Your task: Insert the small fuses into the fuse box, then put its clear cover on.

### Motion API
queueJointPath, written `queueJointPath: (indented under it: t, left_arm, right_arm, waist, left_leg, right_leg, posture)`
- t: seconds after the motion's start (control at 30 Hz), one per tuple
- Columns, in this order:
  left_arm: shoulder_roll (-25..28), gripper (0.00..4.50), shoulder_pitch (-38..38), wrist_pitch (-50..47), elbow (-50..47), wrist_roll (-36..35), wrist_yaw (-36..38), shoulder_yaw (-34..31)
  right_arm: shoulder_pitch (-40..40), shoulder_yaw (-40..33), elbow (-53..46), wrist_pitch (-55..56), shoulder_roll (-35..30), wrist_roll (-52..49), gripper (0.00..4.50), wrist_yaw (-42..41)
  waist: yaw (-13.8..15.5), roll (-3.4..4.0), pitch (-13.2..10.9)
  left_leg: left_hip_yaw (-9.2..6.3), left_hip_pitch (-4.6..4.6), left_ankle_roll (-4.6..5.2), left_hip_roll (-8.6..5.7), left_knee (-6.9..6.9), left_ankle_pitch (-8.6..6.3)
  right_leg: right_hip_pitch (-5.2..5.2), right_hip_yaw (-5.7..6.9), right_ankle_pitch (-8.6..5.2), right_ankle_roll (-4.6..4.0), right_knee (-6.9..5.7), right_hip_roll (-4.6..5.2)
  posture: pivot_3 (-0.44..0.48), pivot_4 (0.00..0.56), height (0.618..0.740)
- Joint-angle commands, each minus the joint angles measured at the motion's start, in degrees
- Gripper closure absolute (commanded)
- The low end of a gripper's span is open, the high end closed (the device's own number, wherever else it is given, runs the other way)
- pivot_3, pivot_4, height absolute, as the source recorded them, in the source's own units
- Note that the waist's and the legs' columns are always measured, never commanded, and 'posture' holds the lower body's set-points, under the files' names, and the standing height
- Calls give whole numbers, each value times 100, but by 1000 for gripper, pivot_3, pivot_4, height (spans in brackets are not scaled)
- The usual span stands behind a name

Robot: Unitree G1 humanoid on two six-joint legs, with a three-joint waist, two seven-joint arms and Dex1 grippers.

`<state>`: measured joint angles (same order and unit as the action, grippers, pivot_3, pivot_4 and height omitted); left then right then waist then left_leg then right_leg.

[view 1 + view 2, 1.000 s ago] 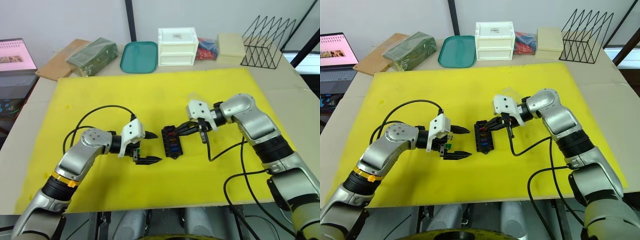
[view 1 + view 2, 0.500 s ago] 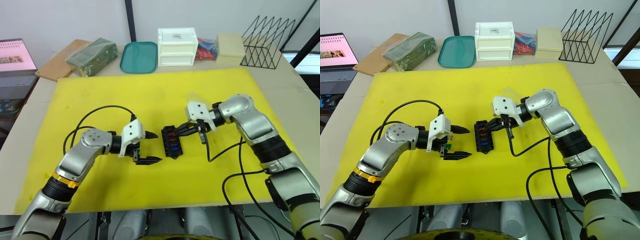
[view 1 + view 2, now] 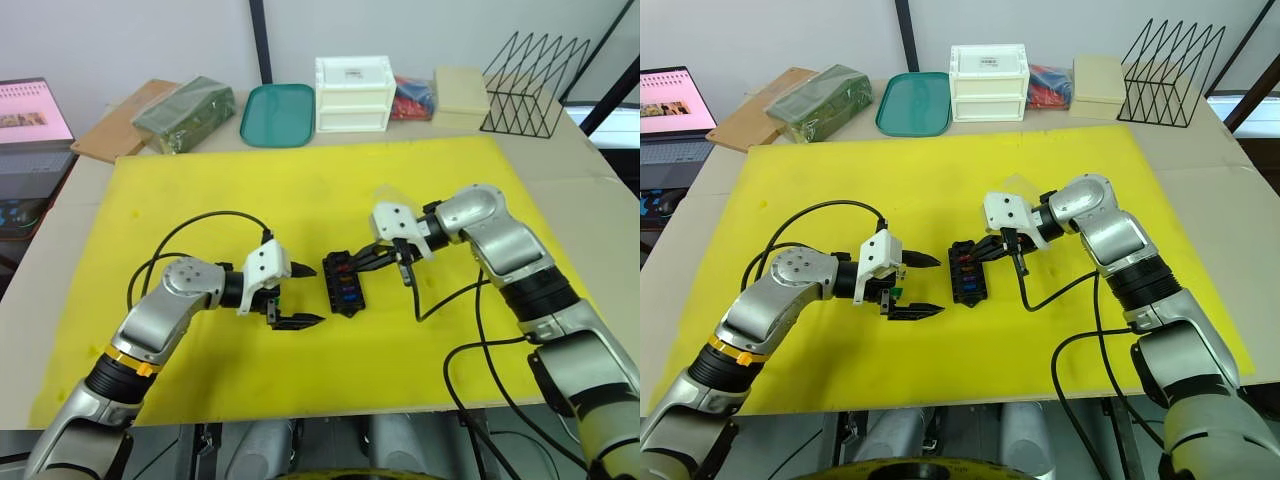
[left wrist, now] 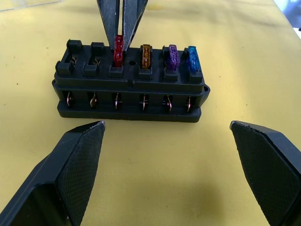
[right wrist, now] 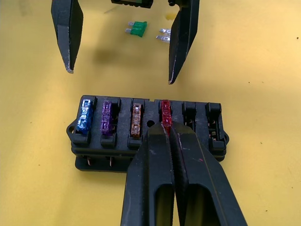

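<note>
So four fuses sit in the box (image 4: 130, 89): right gripper (image 5: 168, 129) pinches the red fuse (image 4: 118, 51), left gripper (image 3: 297, 295) gapes wide; two slots and cover remain.

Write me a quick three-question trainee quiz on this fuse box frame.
1. True or false: the left gripper is open, with nothing between its fingers.
2. How many slots of the small black plastic fuse box hold a fuse? A: two. B: four. C: six.
3. What colour is the blade fuse that the right gripper is shut on?

Key: 1 true. 2 B, four are filled and two are empty. 3 red.
</note>
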<state>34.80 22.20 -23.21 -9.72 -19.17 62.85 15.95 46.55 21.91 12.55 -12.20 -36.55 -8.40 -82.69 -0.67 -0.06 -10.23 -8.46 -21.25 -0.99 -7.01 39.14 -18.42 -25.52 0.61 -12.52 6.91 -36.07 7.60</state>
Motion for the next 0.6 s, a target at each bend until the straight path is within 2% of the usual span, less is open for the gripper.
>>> queueJointPath:
  t: [0.03, 0.6]
  left_arm:
    - [-5, 0, 24, 95, -103, 20, 20, -77]
    - [-18, 0, 57, 24, -157, 26, -10, -76]
  right_arm:
    - [60, 11, -91, -116, 16, 146, 3852, 21]
    - [141, -128, -592, -581, -38, 21, 3852, -47]
  waist:
    - [2, 0, 0]
    - [4, 0, 0]
  left_leg:
    - [0, 0, 0, 0, 0, 0]
    - [0, -3, 0, 0, 0, 0]
  right_leg:
    - [0, 0, 0, 0, 0, 0]
    - [-3, 0, 0, 0, 0, 0]
  posture:
    - [0, 150, 740]
    - [0, 150, 740]
